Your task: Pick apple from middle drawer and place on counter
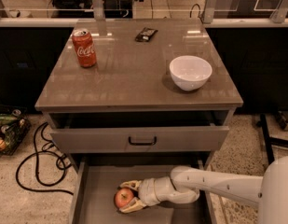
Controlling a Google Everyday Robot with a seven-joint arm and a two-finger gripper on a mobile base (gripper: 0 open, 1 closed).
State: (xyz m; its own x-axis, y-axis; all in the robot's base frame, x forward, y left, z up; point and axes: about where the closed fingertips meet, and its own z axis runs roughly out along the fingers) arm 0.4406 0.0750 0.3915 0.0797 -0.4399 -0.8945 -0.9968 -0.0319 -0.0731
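Observation:
The apple (123, 198) is small, red with yellowish patches, and lies on the floor of the open middle drawer (94, 204) at the bottom of the view. My gripper (128, 197) reaches in from the right on a white arm. Its two pale fingers (130, 185) sit on either side of the apple and appear to touch it. The apple still rests low in the drawer. The counter (134, 73) is the glossy grey-brown top above the drawers.
On the counter stand a red soda can (84, 47) at the back left, a white bowl (190, 72) at the right and a small dark packet (146, 34) at the back. A drawer front with a black handle (142, 140) overhangs the open drawer. Cables (36, 167) lie on the floor at left.

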